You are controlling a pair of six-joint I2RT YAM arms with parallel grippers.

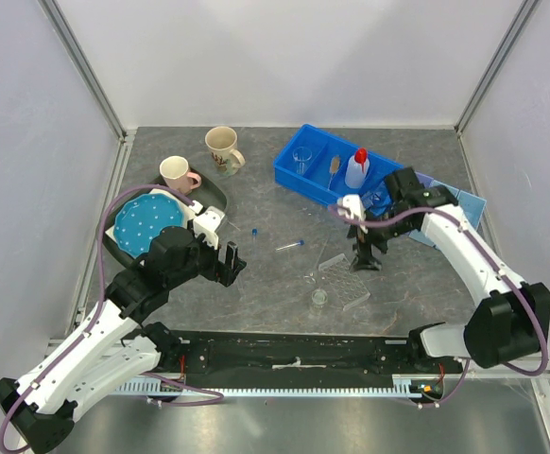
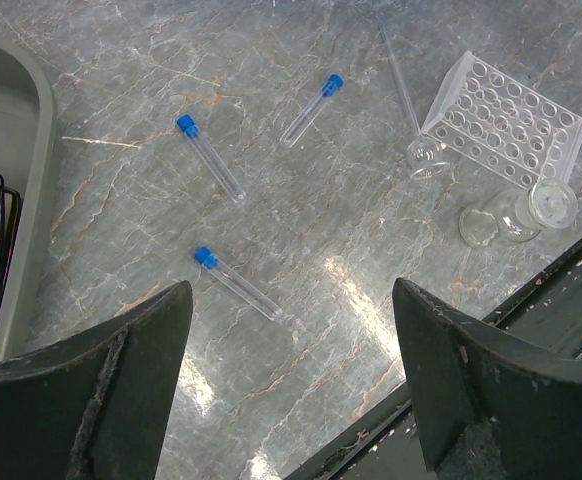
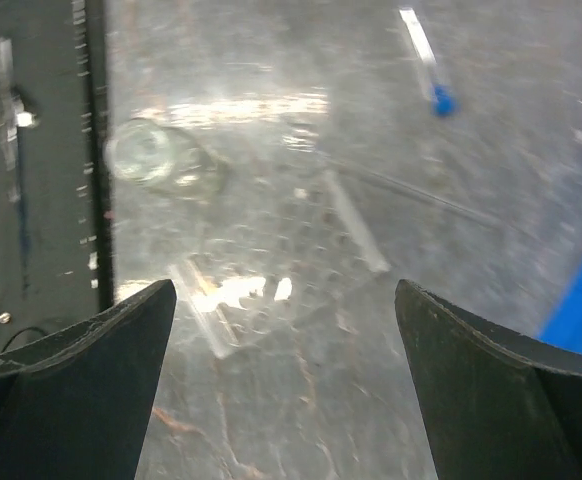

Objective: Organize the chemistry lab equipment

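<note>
Right gripper (image 3: 283,290) above rack (image 3: 291,255), jaws spread, empty — rack pickup step, likely. Left gripper (image 2: 291,288) left of rack, jaws spread, empty, over tubes (image 2: 236,283). Next: descend, straddle rack wall, close gently — slippery plastic.

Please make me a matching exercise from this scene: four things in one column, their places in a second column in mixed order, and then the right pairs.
Things
1. squeeze bottle
2. beige mug
3. plate
4. tube rack

Places
A. on the grey tray
B. on the table, under the open right gripper
C. in the blue bin
D. upright on the table, far side

Pairs: 1-C, 2-D, 3-A, 4-B
</note>
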